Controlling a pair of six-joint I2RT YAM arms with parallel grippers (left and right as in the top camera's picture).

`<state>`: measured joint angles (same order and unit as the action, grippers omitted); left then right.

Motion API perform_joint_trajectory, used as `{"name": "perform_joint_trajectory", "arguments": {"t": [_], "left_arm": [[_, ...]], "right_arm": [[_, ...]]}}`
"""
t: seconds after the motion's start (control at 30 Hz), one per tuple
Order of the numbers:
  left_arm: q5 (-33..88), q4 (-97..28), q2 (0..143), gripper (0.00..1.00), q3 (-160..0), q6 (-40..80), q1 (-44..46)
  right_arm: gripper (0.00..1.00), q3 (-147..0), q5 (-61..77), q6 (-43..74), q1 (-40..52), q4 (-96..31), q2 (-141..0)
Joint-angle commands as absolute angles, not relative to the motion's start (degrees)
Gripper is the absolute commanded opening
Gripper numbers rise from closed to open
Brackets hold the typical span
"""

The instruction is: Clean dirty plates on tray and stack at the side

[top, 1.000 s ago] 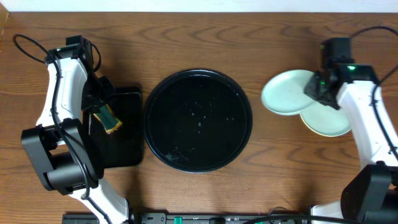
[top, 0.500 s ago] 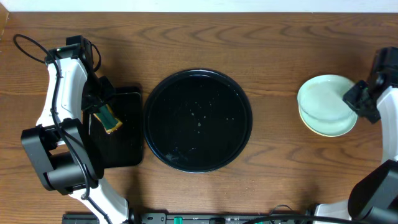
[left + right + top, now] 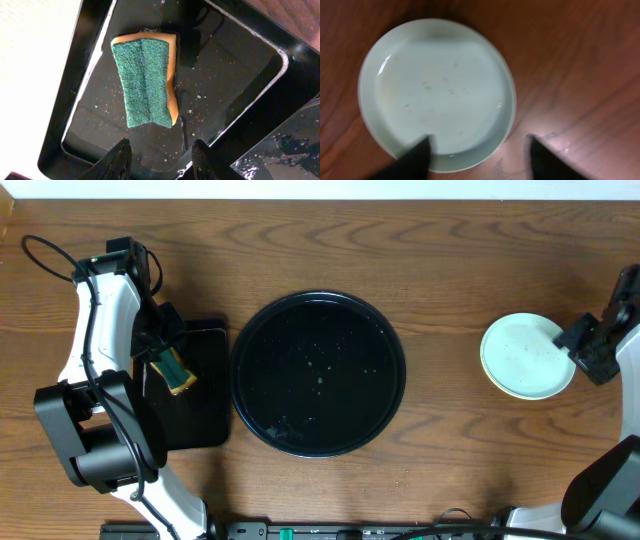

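Note:
The round black tray (image 3: 318, 373) sits mid-table, wet and with no plates on it. The plates (image 3: 527, 357) are stacked at the right on the wood: a pale blue one (image 3: 437, 92) on top, a pale yellow rim showing under it. At the stack's right edge my right gripper (image 3: 585, 348) (image 3: 480, 155) is open. Its left finger is over the top plate, its right finger over the table, and the plate's rim lies well below them. My left gripper (image 3: 163, 352) (image 3: 161, 157) hangs open and empty over the small rectangular tray, just short of a green-and-yellow sponge (image 3: 145, 82).
The rectangular black tray (image 3: 195, 425) lies left of the round tray, wet inside, with the sponge (image 3: 176, 370) in it. Bare wood separates the round tray from the plate stack. The table's far edge runs along the top.
My right gripper carried the pale blue plate to the right, set it on the stack and opened. The left arm and the sponge have not moved.

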<state>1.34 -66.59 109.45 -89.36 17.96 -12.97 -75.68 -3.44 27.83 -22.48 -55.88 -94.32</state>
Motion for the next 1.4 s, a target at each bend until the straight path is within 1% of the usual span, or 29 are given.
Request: {"name": "perform_joint_trajectory", "arguments": {"t": [0.0, 0.13, 0.2, 0.27, 0.37, 0.43, 0.47, 0.57, 0.6, 0.7, 0.8, 1.0, 1.13, 1.37], "left_arm": [[0.9, -66.8, 109.1, 0.40, -90.0, 17.6, -13.0], [0.9, -66.3, 109.1, 0.41, -90.0, 16.4, -13.0], [0.9, -65.8, 109.1, 0.46, -90.0, 16.1, -13.0], [0.9, -65.0, 109.1, 0.47, -90.0, 15.4, -13.0], [0.9, -62.7, 109.1, 0.53, -90.0, 13.1, -13.0], [0.9, -60.8, 109.1, 0.55, -90.0, 11.2, -13.0], [0.9, -59.3, 109.1, 0.56, -90.0, 10.0, -13.0], [1.5, -56.2, 109.1, 0.58, -90.0, 7.2, -13.0], [2.9, -54.9, 109.1, 0.59, -90.0, 4.8, -13.0], [9.3, -51.9, 109.1, 0.63, -90.0, -3.5, -13.0], [13.3, -49.6, 109.1, 0.66, -90.0, -7.6, -13.0], [14.6, -45.4, 109.1, 0.66, -90.0, -7.7, -13.0], [14.4, -44.8, 109.1, 0.78, -90.0, -7.7, -13.0], [14.3, -44.8, 109.1, 0.81, -90.0, -7.7, -13.0]], "right_arm": [[0.70, -75.2, 0.3, 24.6, -20.2, -55.1, -93.0], [0.70, -75.2, 4.8, 14.7, -16.7, -50.3, -92.7], [0.70, -75.2, 8.3, 9.1, -14.6, -47.7, -92.4], [0.72, -75.2, 11.4, 4.1, -13.1, -45.4, -92.3], [0.78, -75.2, 13.6, -0.9, -11.2, -41.8, -92.3], [0.86, -75.2, 14.5, -2.4, -10.3, -39.4, -92.3], [0.91, -75.2, 15.3, -4.2, -9.7, -38.3, -92.3], [0.93, -75.2, 15.9, -7.9, -9.0, -36.0, -92.3], [0.99, -75.2, 15.9, -8.3, -8.9, -35.0, -92.3], [0.99, -75.2, 15.7, -8.3, -9.0, -31.3, -92.3], [0.99, -75.2, 15.6, -8.3, -9.2, -29.1, -92.3], [0.99, -75.2, 15.7, -8.3, -9.3, -29.8, -92.3], [0.99, -75.2, 15.7, -8.2, -9.3, -29.8, -92.3], [0.99, -75.2, 15.7, -8.2, -9.3, -29.8, -92.3]]}}
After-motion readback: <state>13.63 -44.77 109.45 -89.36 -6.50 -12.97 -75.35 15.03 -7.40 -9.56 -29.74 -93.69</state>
